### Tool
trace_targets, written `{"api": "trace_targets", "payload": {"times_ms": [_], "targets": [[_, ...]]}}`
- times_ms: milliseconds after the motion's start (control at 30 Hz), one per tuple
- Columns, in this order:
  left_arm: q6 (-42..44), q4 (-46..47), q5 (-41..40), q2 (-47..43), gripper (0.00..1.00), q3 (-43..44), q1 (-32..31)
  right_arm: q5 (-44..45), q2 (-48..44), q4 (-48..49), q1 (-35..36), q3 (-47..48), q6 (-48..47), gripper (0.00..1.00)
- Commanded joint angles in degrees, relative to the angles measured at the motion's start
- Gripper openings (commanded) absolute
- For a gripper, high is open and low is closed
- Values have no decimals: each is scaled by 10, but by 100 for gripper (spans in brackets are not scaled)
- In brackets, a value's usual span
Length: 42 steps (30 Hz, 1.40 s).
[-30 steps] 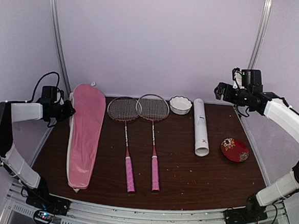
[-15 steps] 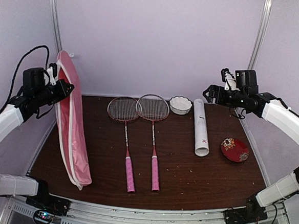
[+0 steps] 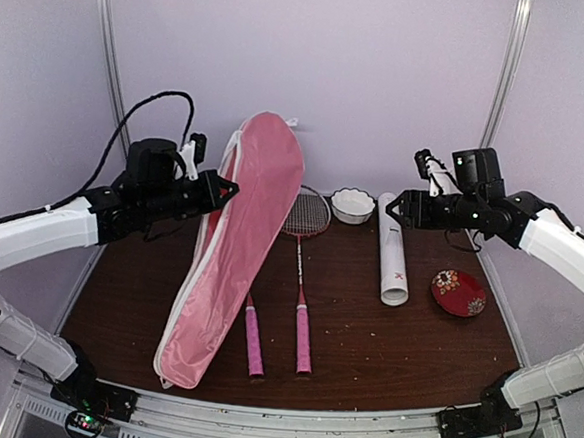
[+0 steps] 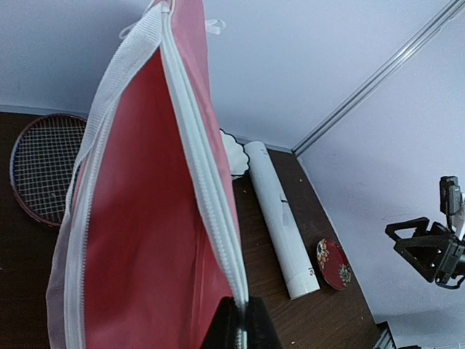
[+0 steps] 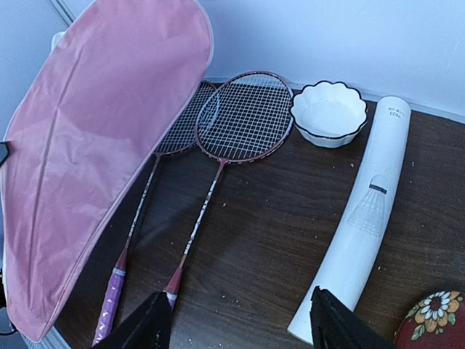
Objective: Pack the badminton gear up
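While the left jaws are pinched shut on the white zip edge of the pink cover (image 3: 235, 245), I only have a thin strip of fabric in the grip, and that worries me most. The cover stands tilted, its wide end up in the air and its narrow end down on the desk (image 3: 363, 354) near the front left. If the zip tape slips out, I expect the cover to flop onto the left racket (image 3: 253, 342), whose head it already hides from the overhead camera.

Swinging the cover further could also drag its foot across the desk and shove that racket's pink handle against the right racket (image 3: 299, 280) lying just beside it. From the left wrist view the zip gapes wide, so I judge a racket head could slide in rather than catch on the edge.

The right jaws hang partly open with nothing in them, above the far right of the desk near the far end of the white tube (image 3: 392, 251). Reaching for a racket from there means passing close to the small white bowl (image 3: 352, 205), and a careless sweep could roll the tube into the red dish (image 3: 458, 292).

I see no shuttlecocks in any view.

As for writing, the tube carries a line drawing of a shuttlecock, small dark lettering near its far end, and a red mark near its near end. I can't read either, and I see no brand on the cover.
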Motion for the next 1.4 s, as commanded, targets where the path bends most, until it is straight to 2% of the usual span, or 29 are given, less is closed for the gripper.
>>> {"api": "trace_targets", "payload": {"times_ms": [0,200,433,600,800,1100,1367], "targets": [[-55,115,-50,65,0,54,-61,-12,-43,-17,17,-34,7,64],[-110,139,-92,160,0,106,-121,-27,-63,9,53,-88,48,53],[-187,61,-130,257,0,202,-155,-7,-47,21,94,-104,51,50],[-257,97,-133,284,0,198,-158,-4,-31,35,107,-97,39,50],[-308,184,-108,318,1,183,-164,-11,16,31,117,-72,5,58],[-342,238,-118,362,6,182,-175,-43,89,20,127,-20,-35,57],[-332,279,-115,369,9,172,-177,-62,134,-1,130,16,-68,56]]}}
